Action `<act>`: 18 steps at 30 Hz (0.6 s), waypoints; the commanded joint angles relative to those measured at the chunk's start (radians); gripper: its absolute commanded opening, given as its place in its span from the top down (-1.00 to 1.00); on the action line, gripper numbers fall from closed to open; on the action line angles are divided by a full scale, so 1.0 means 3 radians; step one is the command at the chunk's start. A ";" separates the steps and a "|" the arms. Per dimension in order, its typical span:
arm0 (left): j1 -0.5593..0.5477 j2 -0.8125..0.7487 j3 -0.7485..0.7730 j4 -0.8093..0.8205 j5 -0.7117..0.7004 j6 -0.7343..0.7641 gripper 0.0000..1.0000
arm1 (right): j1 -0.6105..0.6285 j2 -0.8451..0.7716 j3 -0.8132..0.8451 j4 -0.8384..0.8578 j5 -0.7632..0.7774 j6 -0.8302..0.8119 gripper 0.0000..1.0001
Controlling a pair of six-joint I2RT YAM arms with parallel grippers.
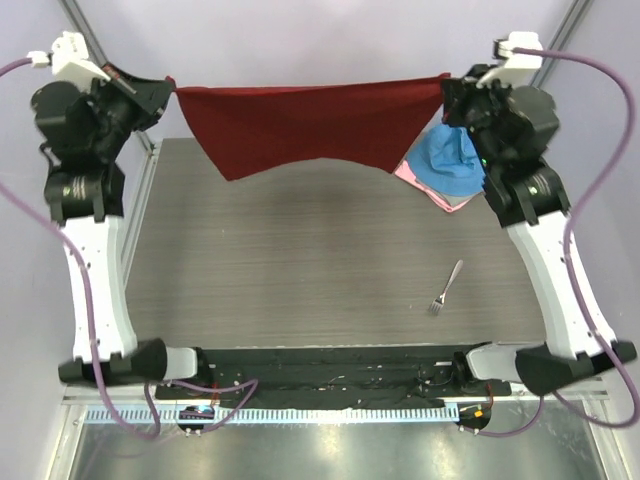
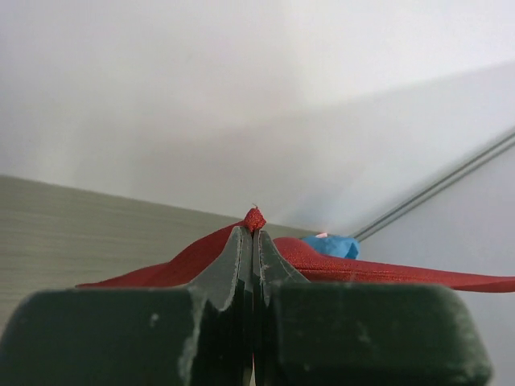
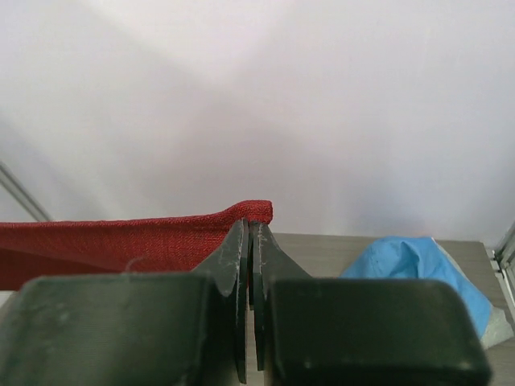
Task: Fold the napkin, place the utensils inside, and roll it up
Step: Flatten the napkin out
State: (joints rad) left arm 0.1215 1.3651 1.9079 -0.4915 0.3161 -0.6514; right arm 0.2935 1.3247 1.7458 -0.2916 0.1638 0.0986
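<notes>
The napkin (image 1: 300, 125) hangs above the far edge of the table (image 1: 250, 270), its long axis running left to right between the left gripper (image 1: 168, 88) and right gripper (image 1: 450, 82). Each gripper is pinched fully closed on 1 top corner. The sagging lower edge suggests a light, limp cloth that slumps wherever unsupported, so corners and hems look like the best holds. The fork (image 1: 446, 287) lies on the table's near-right part, handle pointing far-right and tines near-left; I judge it light, stiff and slick, best pinched across the handle.

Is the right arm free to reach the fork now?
Probably not yet: the right gripper is shut on a napkin corner. The fork lies uncovered on that side, so after release the way looks free.
</notes>
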 commanded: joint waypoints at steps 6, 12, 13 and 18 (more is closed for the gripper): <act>0.0050 -0.0919 -0.0168 0.0013 -0.0460 0.0330 0.99 | -0.0058 -0.0897 -0.0220 0.0103 0.0098 -0.0089 0.98; 0.0050 -0.0864 -0.0204 -0.0059 -0.0481 0.0330 0.99 | -0.0063 -0.0867 -0.0216 0.0021 0.0180 -0.0037 0.98; 0.0050 -0.0778 -0.0219 -0.0054 -0.0491 0.0330 1.00 | -0.0058 -0.0801 -0.0185 0.0011 0.0225 -0.0052 0.99; 0.0050 -0.0251 -0.0382 0.0012 -0.0746 0.0397 1.00 | -0.0083 -0.0071 -0.0113 0.0041 0.0445 -0.0180 0.99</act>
State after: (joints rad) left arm 0.1173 1.1351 1.8454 -0.4866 0.2897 -0.5953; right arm 0.3000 1.1221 1.6936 -0.2832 0.0986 0.1081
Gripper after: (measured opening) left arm 0.011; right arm 0.042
